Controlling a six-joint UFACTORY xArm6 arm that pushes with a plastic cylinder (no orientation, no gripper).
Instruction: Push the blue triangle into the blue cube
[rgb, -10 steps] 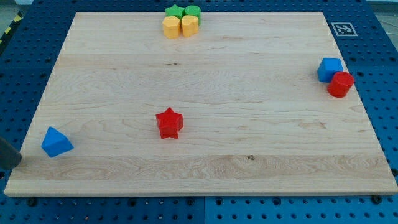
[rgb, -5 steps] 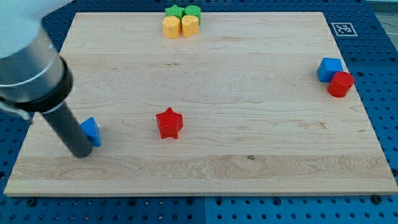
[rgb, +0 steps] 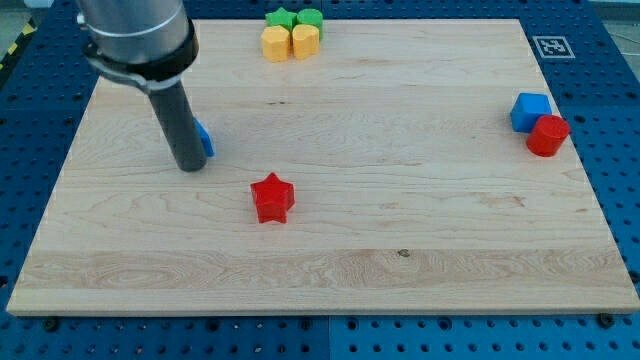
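The rod descends from the view's top left; my tip (rgb: 190, 167) rests against the left side of the blue triangle (rgb: 204, 139), which it largely hides. Both have moved up and rightward since earlier. The blue cube (rgb: 530, 111) sits far right, touching the red cylinder (rgb: 548, 135). No pincer exists.

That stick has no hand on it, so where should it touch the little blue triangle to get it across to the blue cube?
No gripping here, only pushing. The blue cube sits far at the view's right, so my tip should press the blue triangle on its left face. It is there already, touching and hiding most of it. The red star lies below that path.
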